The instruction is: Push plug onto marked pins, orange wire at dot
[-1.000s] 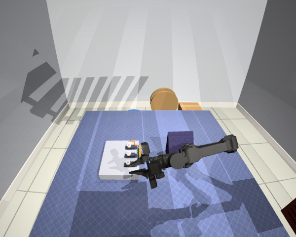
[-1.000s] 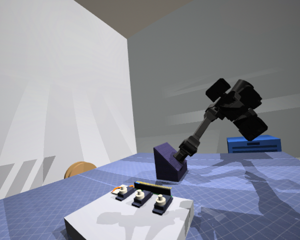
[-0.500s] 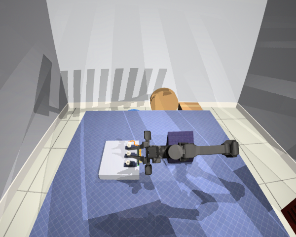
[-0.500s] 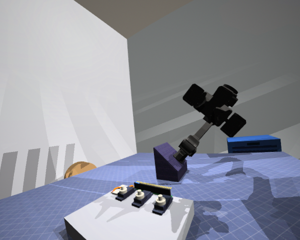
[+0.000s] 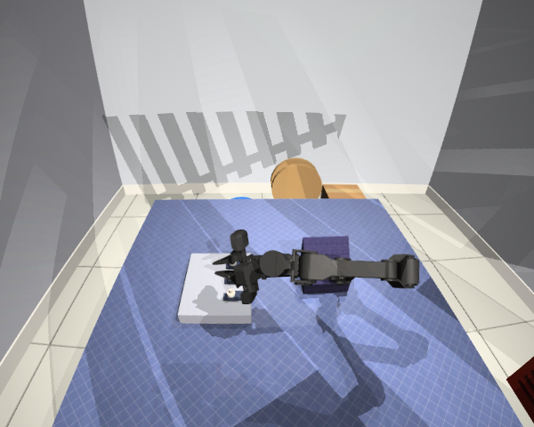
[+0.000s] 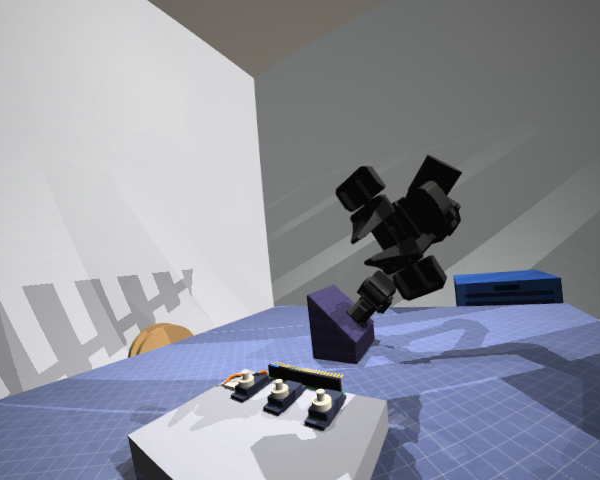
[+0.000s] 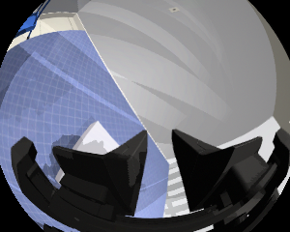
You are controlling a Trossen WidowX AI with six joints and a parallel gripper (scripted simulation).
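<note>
gripper (image 5: 219,268) (image 6: 359,251) (image 7: 159,134): fingers parted, nothing between, raised above white block (image 5: 203,294) (image 6: 207,439) (image 7: 98,135). orange lead (image 6: 231,376): low on block's far side, beside pin row (image 6: 306,370); plug itself indistinct. coming approach: downward, probably.

Plug too small to make out, pin row (image 6: 306,370) too fine to count.
</note>
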